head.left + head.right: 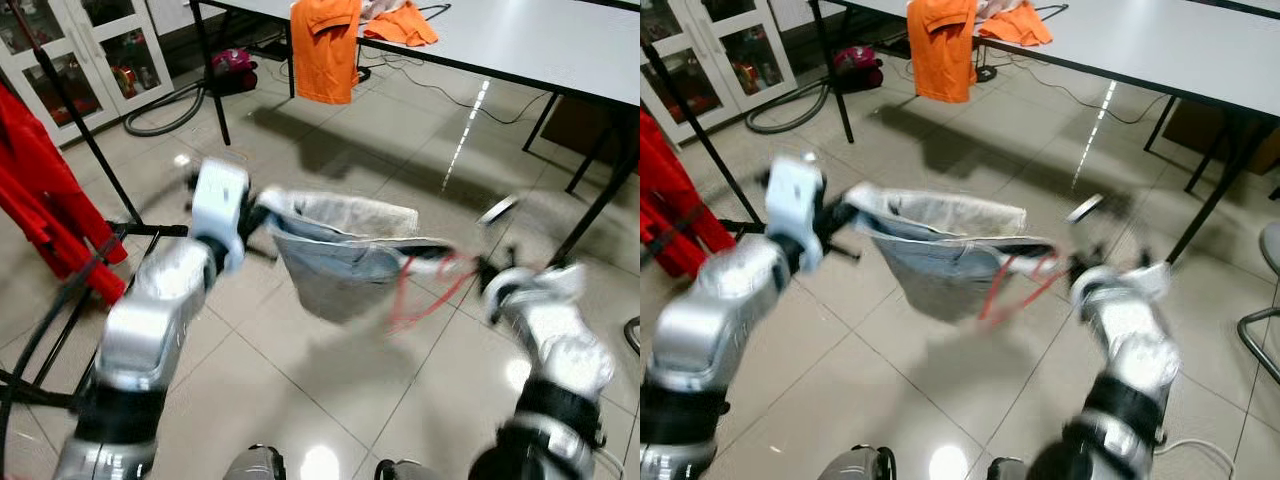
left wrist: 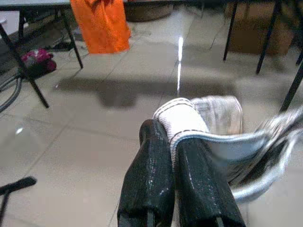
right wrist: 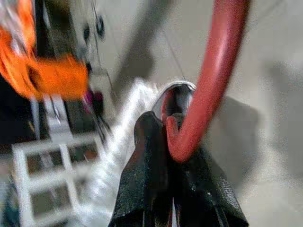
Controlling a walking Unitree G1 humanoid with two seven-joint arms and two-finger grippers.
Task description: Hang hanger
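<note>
A grey-white garment (image 1: pixel 345 255) hangs stretched between my two arms above the tiled floor, with a red hanger (image 1: pixel 430 285) partly inside it. My left gripper (image 1: pixel 255 215) is shut on the garment's hem (image 2: pixel 182 120). My right gripper (image 1: pixel 480 268) is shut on the red hanger (image 3: pixel 208 80) at its curved end. The eye views are blurred by motion. A black clothes rack (image 1: pixel 90 150) with red clothes (image 1: pixel 40 200) stands at my left.
A grey table (image 1: pixel 540 40) at the back carries orange clothes (image 1: pixel 325 50), one draped over its edge. Black table legs (image 1: pixel 595 200) stand at the right. A vacuum hose (image 1: pixel 165 115) and white cabinet doors (image 1: pixel 90 50) are at the far left.
</note>
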